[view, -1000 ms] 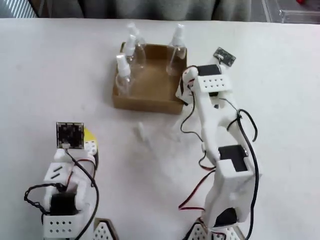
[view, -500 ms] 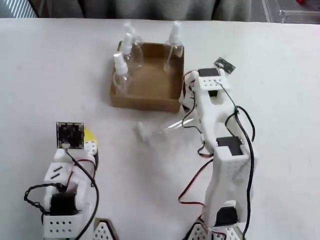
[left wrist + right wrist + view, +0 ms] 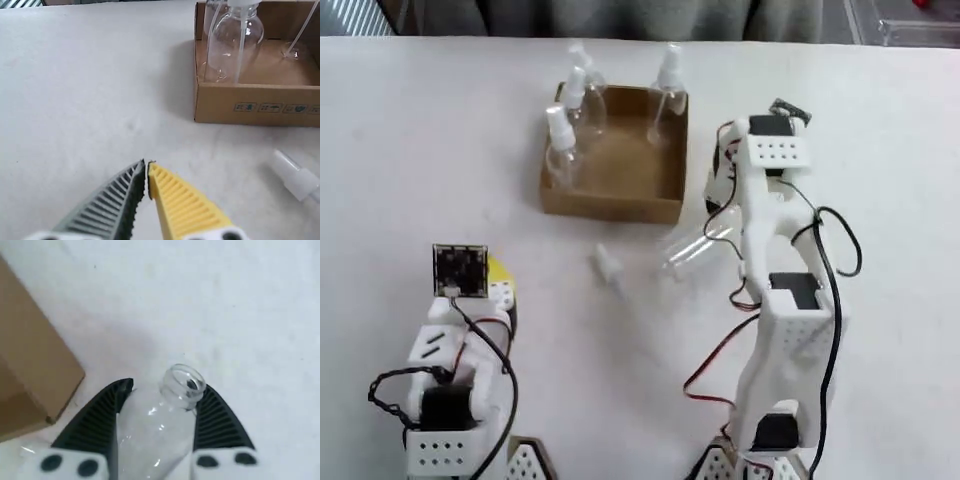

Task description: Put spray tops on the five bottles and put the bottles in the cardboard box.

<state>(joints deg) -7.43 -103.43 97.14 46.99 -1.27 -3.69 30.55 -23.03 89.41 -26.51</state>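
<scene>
The cardboard box [image 3: 620, 170] stands at the table's middle back with several clear bottles [image 3: 563, 145] upright in it, each with a white spray top. My right gripper [image 3: 718, 232] is just right of the box's front corner, shut on a topless clear bottle [image 3: 688, 250] that lies tilted low over the table. In the right wrist view the black fingers [image 3: 105, 415] flank this bottle [image 3: 160, 430], its open neck pointing away. A loose spray top [image 3: 608, 268] lies in front of the box. My left gripper [image 3: 146, 172] is shut and empty near the front left, with the spray top [image 3: 297, 177] to its right.
The box corner [image 3: 35, 360] is close beside the held bottle. Red and black cables [image 3: 715, 355] hang by the right arm. A clear plastic container [image 3: 910, 25] sits at the back right edge. Bare white table [image 3: 430, 130] spreads left of the box.
My right arm has drawn back from the box's right wall and swung right, bringing the topless bottle out over the table. The box shifted slightly. The left arm has not moved.
</scene>
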